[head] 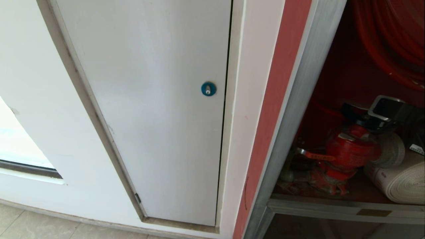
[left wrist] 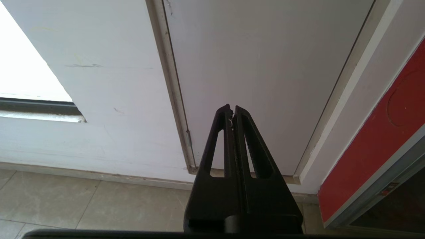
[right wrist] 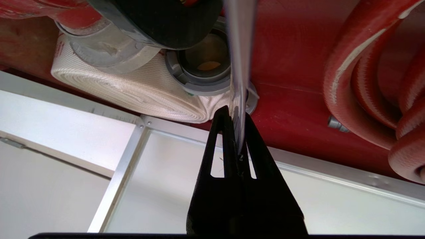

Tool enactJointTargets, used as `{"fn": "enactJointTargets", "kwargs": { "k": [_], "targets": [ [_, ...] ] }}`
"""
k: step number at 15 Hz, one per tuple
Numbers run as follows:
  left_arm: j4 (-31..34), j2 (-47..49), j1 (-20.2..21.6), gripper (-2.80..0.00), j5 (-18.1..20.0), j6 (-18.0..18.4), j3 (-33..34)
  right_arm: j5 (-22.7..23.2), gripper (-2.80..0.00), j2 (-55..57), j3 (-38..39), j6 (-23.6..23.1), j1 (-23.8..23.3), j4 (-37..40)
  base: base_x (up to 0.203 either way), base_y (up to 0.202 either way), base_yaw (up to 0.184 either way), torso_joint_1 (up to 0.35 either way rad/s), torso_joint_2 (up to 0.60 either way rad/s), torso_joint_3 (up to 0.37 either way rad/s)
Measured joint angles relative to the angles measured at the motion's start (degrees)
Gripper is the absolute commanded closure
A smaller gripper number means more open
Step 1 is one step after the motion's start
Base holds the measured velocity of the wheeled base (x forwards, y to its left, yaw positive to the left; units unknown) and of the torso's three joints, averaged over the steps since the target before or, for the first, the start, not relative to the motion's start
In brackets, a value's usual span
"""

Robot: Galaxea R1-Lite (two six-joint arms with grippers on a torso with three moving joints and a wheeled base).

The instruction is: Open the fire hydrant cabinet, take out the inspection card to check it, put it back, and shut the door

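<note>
The fire hydrant cabinet stands open at the right of the head view, red inside, with the red valve, a white rolled hose and the red hose reel. The door is seen in the right wrist view. In the right wrist view my right gripper is shut on the inspection card, a thin pale sheet seen edge-on. The card rises from the fingertips in front of the hose coupling and the white hose roll. My left gripper is shut and empty, parked low before the white panel.
A plain white panel with a blue round lock fills the wall left of the cabinet. The cabinet's grey right side frame runs just beyond my right fingers. Red reel hose coils hang close by. Tiled floor lies below the panel.
</note>
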State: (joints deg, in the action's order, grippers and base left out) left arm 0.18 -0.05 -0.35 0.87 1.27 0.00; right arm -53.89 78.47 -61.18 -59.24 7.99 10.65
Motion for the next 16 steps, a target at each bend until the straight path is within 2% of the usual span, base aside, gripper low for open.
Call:
{"fn": "enactJointTargets", "kwargs": {
  "k": [1, 16],
  "targets": [
    [0.0, 0.0, 0.0, 0.0, -0.01, 0.0, 0.0, 0.25, -2.8, 0.0, 0.0, -0.02, -0.03, -0.05, 0.0, 0.0, 0.0, 0.0, 0.0, 0.0],
    [0.0, 0.0, 0.0, 0.0, 0.03, -0.02, 0.0, 3.09, -2.8, -4.27, 2.14, -2.39, -0.01, 0.61, 0.0, 0.0, 0.0, 0.0, 0.0, 0.0]
  ]
}}
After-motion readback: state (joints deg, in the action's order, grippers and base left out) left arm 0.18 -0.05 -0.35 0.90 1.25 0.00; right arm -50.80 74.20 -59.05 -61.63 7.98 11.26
